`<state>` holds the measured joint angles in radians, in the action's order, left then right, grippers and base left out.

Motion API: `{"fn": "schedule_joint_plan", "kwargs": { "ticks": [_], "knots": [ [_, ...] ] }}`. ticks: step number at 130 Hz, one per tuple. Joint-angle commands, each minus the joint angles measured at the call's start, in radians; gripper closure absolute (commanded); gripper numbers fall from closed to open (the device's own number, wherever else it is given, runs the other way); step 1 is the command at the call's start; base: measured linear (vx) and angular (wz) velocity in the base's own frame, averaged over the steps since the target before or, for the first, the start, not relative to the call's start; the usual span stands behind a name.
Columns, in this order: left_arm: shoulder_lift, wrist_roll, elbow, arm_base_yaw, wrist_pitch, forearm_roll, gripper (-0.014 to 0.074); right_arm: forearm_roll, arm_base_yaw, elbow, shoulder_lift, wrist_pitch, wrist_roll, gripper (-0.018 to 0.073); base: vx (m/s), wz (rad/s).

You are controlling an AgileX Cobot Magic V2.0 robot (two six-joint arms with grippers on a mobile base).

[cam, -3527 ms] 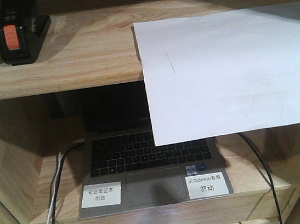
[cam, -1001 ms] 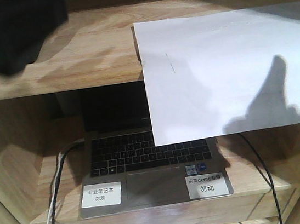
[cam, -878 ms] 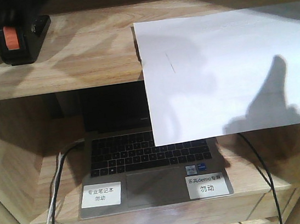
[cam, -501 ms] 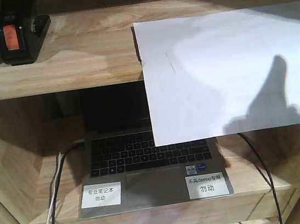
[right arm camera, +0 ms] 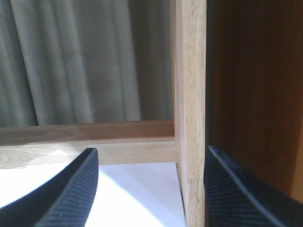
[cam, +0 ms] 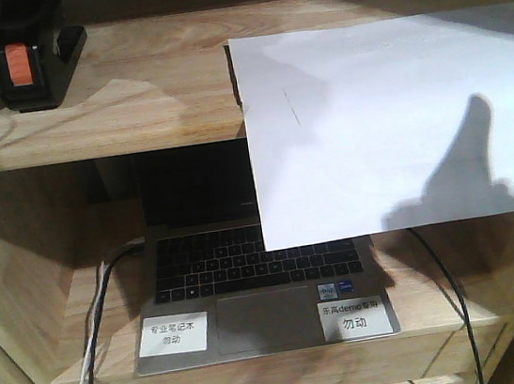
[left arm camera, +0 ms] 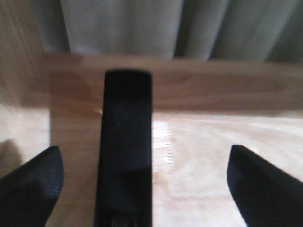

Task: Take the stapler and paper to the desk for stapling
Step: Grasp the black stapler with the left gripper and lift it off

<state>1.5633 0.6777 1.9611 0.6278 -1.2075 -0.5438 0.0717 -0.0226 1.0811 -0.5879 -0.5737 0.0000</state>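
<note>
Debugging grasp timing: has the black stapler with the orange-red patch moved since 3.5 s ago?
No. The black stapler is unmoved on the light wooden shelf board, same gap to the white paper sheet.

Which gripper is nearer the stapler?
Left. The left gripper faces the stapler, framed between its open fingers; the right gripper is over the paper, beside a shelf post.

Stapler (cam: 31,70) shows matt black plastic; the paper (cam: 391,127) is smooth, matt white; the shelf (cam: 149,92) is pale grained wood, softly sheened.
</note>
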Motion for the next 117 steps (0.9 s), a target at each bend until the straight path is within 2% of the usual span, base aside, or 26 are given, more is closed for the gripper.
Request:
{"fn": "schedule_joint_plan", "kwargs": {
  "ticks": [1, 38, 72, 90, 108, 109, 117],
  "knots": [
    [-0.009, 0.000, 0.027, -0.021, 0.052, -0.007, -0.0043, 0.002, -0.007, 0.027, -0.012, 0.071, -0.006, 0.0107, 0.00, 0.00],
    [0.015, -0.010, 0.027, -0.032, 0.057, 0.013, -0.0006, 0.002, -0.007, 0.027, -0.012, 0.071, -0.006, 0.0107, 0.00, 0.00],
    [0.015, -0.015, 0.027, -0.032, 0.043, 0.013, 0.0105, 0.002, -0.007, 0.027, -0.012, 0.071, -0.006, 0.0107, 0.00, 0.00],
    [0.015, -0.017, 0.027, -0.032, 0.040, 0.013, 0.0230, 0.002, -0.007, 0.027, -0.012, 0.071, -0.006, 0.0107, 0.00, 0.00],
    [0.015, -0.017, 0.027, -0.032, 0.040, 0.013, 0.0433, 0.002, -0.007, 0.027, -0.012, 0.071, -0.006, 0.0107, 0.00, 0.00],
    [0.015, -0.017, 0.027, -0.032, 0.040, 0.013, 0.0469, 0.002, -0.007, 0.027, -0.012, 0.071, -0.006, 0.0107, 0.00, 0.00],
    [0.015, -0.017, 0.027, -0.032, 0.040, 0.013, 0.0567, 0.002, -0.007, 0.027, -0.012, 0.071, -0.006, 0.0107, 0.00, 0.00]
  ]
}}
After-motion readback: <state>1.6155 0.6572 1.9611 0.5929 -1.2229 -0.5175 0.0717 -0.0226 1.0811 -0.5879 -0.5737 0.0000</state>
